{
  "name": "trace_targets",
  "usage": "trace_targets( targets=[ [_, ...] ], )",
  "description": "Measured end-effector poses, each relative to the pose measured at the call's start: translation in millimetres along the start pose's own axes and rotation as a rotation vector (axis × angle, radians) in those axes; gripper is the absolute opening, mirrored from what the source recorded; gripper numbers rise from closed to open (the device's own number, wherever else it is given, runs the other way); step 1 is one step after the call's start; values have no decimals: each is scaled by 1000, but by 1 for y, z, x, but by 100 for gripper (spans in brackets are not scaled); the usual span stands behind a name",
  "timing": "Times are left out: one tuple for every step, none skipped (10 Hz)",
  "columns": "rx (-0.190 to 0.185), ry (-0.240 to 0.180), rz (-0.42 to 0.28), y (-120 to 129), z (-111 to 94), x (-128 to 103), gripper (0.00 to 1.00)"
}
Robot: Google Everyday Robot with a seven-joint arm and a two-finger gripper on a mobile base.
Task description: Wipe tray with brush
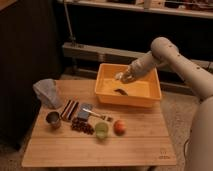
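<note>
The tray is a large orange-yellow bin at the back right of the wooden table. My gripper reaches in from the right on a white arm and hangs over the tray's back middle, well above its floor. It is shut on the brush, a small pale whitish thing at its tip. A small dark curved scrap lies on the tray floor just in front of the gripper, apart from it.
On the table in front and to the left of the tray lie a grey crumpled bag, a metal cup, brown striped bars, a grey block with a thin handle, dark grapes, a green fruit and an orange fruit.
</note>
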Motion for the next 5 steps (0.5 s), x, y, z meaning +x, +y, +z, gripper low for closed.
trace_targets(
  targets=[
    [-15, 23, -5, -2, 3, 10, 0],
    [-33, 54, -7, -9, 6, 27, 0],
    [-46, 70, -5, -17, 5, 35, 0],
    [-52, 79, 1, -25, 3, 40, 0],
    [-52, 93, 8, -39, 0, 48, 0]
  ],
)
